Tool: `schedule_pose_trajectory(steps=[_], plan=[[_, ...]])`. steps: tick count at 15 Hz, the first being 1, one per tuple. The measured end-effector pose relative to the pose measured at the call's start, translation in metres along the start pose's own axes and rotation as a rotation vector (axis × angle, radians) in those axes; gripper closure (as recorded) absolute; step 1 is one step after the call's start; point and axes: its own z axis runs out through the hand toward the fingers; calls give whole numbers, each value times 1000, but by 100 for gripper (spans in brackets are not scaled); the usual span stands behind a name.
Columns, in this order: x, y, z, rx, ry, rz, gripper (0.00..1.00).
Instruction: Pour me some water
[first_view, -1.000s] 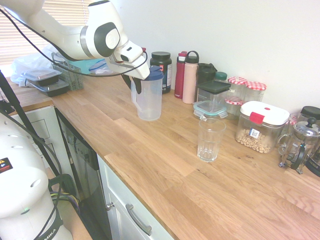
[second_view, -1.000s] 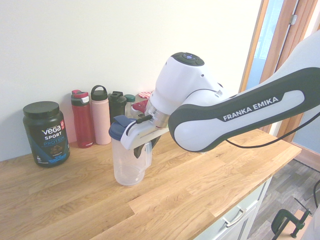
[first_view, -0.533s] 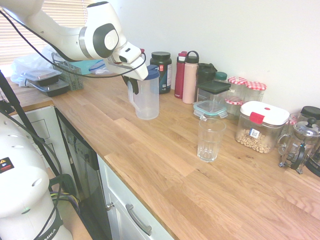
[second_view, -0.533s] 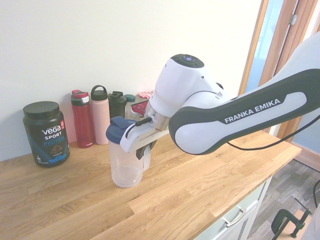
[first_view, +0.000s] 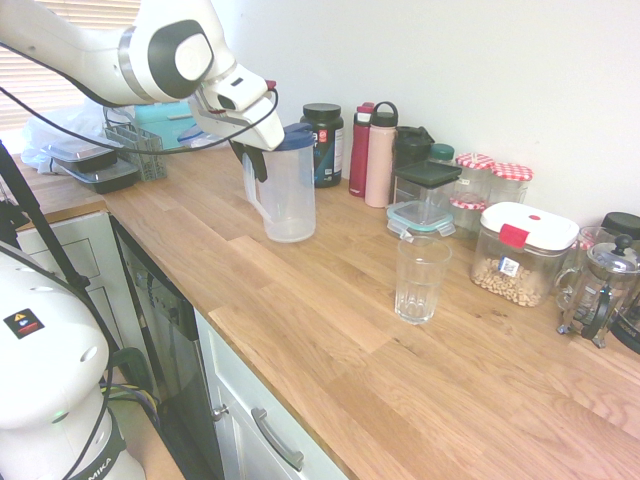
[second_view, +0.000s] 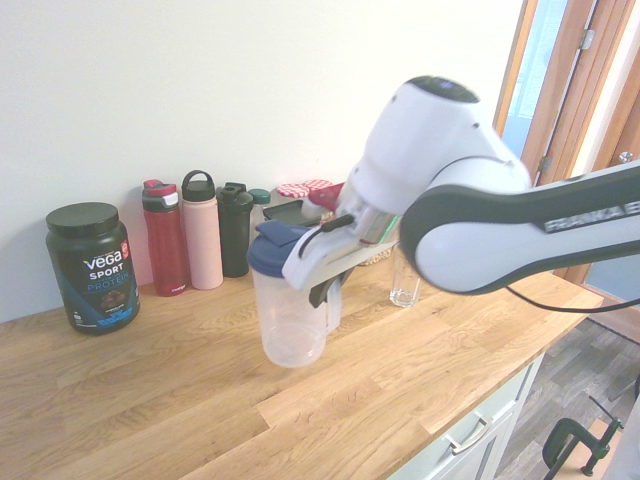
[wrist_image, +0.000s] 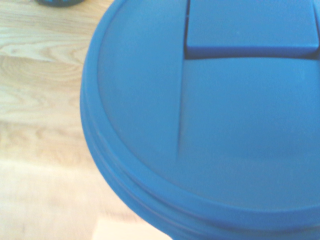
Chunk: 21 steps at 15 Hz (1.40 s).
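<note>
"Where's the pitcher (first_view: 292, 203) from where you're standing?"

"Upright at the wooden counter (first_view: 300, 330), clear body, blue lid (first_view: 297, 138) on. I can't tell whether its base is touching the wood."

"And the gripper (first_view: 257, 163)?"

"Closed on the pitcher's handle (first_view: 253, 195), up near the top. The white hand comes in tilted, right beside the lid. From the wrist, that lid takes up most of the view."

"What about the drinking glass (first_view: 420, 285)?"

"Standing upright on the counter, well apart from the pitcher. In the first exterior view it's to the pitcher's right and nearer the camera."

"Anything behind the pitcher?"

"In that same view, a black protein tub (first_view: 323, 145) is just behind it, toward the wall. To the right of the pitcher, along the wall, there's a red bottle (first_view: 360, 155), then a pink bottle (first_view: 381, 160) with a loop on its cap, then a dark bottle (first_view: 409, 150)."

"And farther off?"

"Beyond those, still to the pitcher's right, come jars with red-checked lids (second_view: 301, 188), a white-lidded container (first_view: 525, 255) partly filled with something pale and lumpy, and a French press (first_view: 597, 295). Off to the pitcher's left, in the corner, I see dark food trays (first_view: 108, 178) beside a wire rack (first_view: 146, 158)."
</note>
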Motion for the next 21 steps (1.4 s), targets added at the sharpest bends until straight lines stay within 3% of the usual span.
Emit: schedule_pose_trajectory(steps=[6,10,13,15,18,21], plan=[[36,124,-90,-84,-132,-80,100],[84,236,-124,-5,-166,-87,100],[121,312,-119,32,-205,-143,100],[152,340,-130,-9,-201,-158,100],[210,375,-139,-87,-161,-286,100],[257,363,-112,-166,-227,-377,100]])
